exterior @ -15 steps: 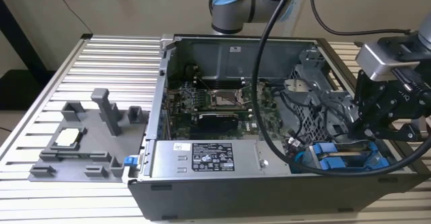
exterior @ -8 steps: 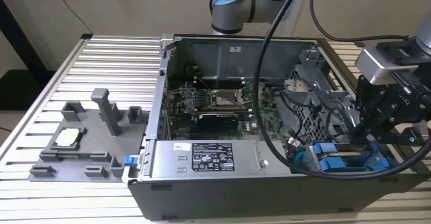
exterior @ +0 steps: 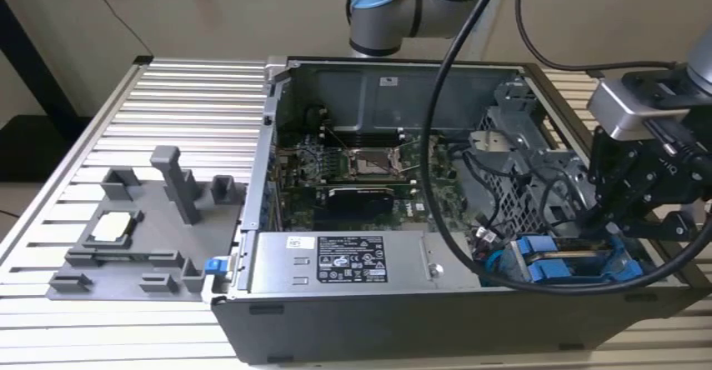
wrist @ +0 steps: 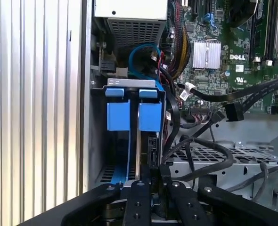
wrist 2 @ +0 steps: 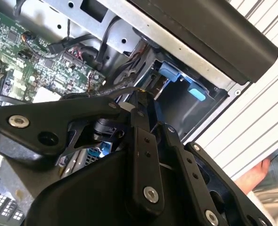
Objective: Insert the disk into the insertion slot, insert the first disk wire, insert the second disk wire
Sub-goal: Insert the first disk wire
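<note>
The disk [wrist: 150,117], in its bright blue carrier, stands on edge inside the insertion slot [wrist: 129,155] of the grey drive cage, beside a second blue carrier [wrist: 118,114]. In the exterior view the blue carriers [exterior: 556,267] sit in the case's front corner on that view's right. My gripper [wrist: 154,175] hangs just over the disk's back edge, its fingers drawn close around a small black wire connector [wrist: 153,148] that meets the drive's edge. The second wrist view has my gripper [wrist 2: 143,95] pointing into the cage next to the blue tabs [wrist 2: 169,70].
Loose black cables [wrist: 209,155] lie over the perforated cage wall [wrist: 252,160] beside the slot. The power supply [exterior: 333,262] and motherboard [exterior: 356,166] take up the case. A grey parts fixture [exterior: 145,220] stands on the exterior view's left. A person's hand [wrist 2: 257,175] rests by the case.
</note>
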Robot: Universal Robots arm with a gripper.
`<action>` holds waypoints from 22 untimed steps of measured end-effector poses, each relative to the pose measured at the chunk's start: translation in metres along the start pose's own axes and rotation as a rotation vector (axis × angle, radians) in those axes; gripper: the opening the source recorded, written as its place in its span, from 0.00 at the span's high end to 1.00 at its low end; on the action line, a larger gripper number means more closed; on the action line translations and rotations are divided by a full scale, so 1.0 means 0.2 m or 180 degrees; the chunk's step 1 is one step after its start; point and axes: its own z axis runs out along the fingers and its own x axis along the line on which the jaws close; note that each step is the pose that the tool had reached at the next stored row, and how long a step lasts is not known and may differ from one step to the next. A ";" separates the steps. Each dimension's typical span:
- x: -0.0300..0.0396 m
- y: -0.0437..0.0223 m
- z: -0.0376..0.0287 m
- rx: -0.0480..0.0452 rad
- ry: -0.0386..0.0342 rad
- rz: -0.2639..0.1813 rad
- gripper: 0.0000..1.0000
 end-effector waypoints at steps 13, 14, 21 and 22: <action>-0.002 -0.008 0.026 0.0015 0.0001 0.0034 0.81; -0.002 -0.009 0.029 0.0015 0.0001 0.0034 0.81; -0.002 -0.016 0.040 0.0020 0.0000 0.0034 0.81; -0.002 -0.016 0.041 0.0020 0.0000 0.0035 0.81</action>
